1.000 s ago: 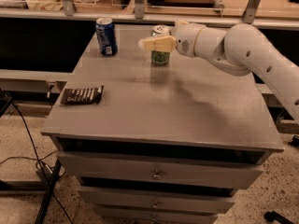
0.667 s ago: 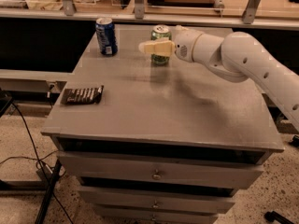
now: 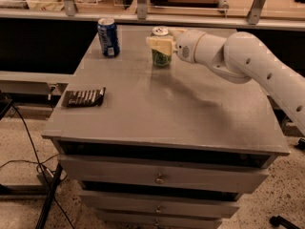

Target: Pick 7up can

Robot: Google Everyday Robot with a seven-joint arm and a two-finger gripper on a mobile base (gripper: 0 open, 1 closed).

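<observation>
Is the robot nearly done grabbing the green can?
About halfway. Done: the gripper is right at the 7up can, at the back of the table. In hand: getting hold of it; whether the hold is tight cannot be told. Left: lifting, since the can stands on the table top. The blue can stands apart, untouched.

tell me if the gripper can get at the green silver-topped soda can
Probably yes: the gripper is at the upper part of the green soda can, and the blue soda can stands well aside.
</observation>
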